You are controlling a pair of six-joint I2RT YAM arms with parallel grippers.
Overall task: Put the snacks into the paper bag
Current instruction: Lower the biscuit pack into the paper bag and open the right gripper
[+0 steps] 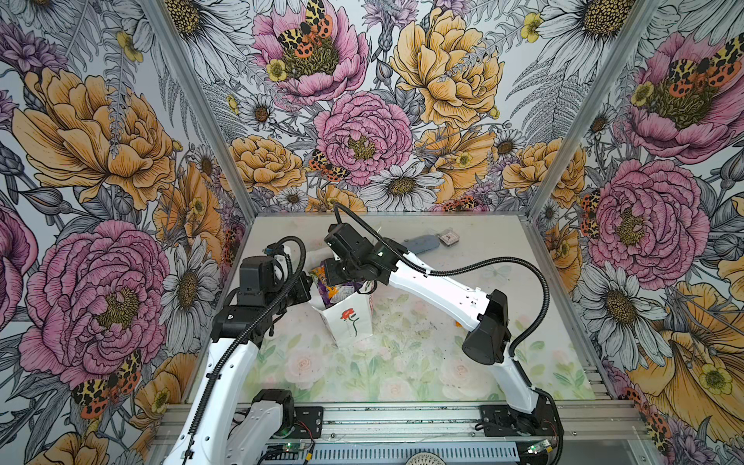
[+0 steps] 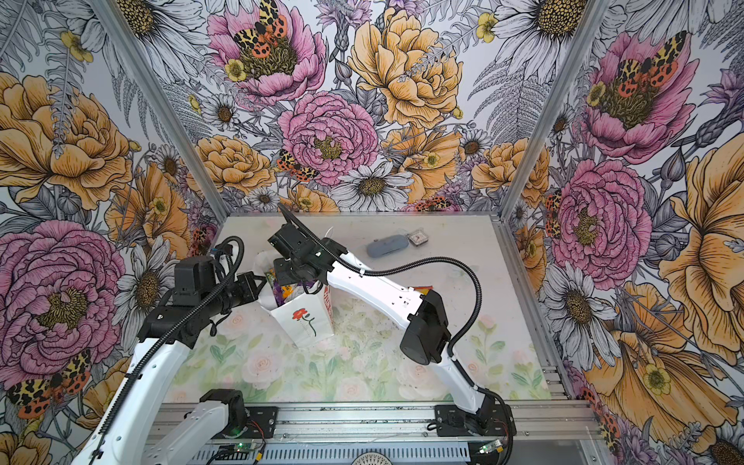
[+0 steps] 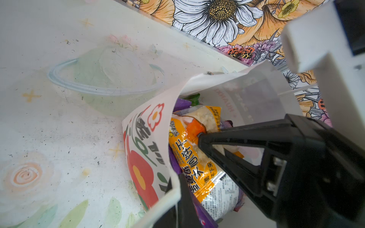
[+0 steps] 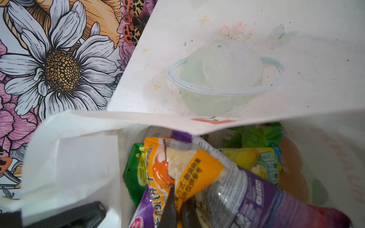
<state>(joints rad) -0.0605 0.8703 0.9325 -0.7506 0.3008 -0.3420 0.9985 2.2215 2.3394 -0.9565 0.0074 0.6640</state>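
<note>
The white paper bag (image 1: 347, 322) (image 2: 308, 322) with a red rose stands upright mid-table, its mouth open. Inside lie several snacks: an orange packet (image 4: 189, 167) (image 3: 189, 158) on top, a purple pouch (image 4: 266, 197), a green packet (image 4: 132, 177) and a yellow-green one (image 4: 254, 159). My left gripper (image 3: 180, 197) (image 1: 310, 288) is shut on the bag's rim at its left side. My right gripper (image 4: 178, 209) (image 1: 336, 282) reaches down into the bag's mouth, shut on the orange packet. The edge of a red-yellow packet (image 2: 420, 288) peeks out behind the right forearm.
A grey-blue oblong case (image 1: 420, 244) (image 2: 386, 245) and a small square tag (image 1: 447, 238) (image 2: 418, 238) lie at the back right of the table. Floral walls close in the table on three sides. The metal rail with both arm bases runs along the front.
</note>
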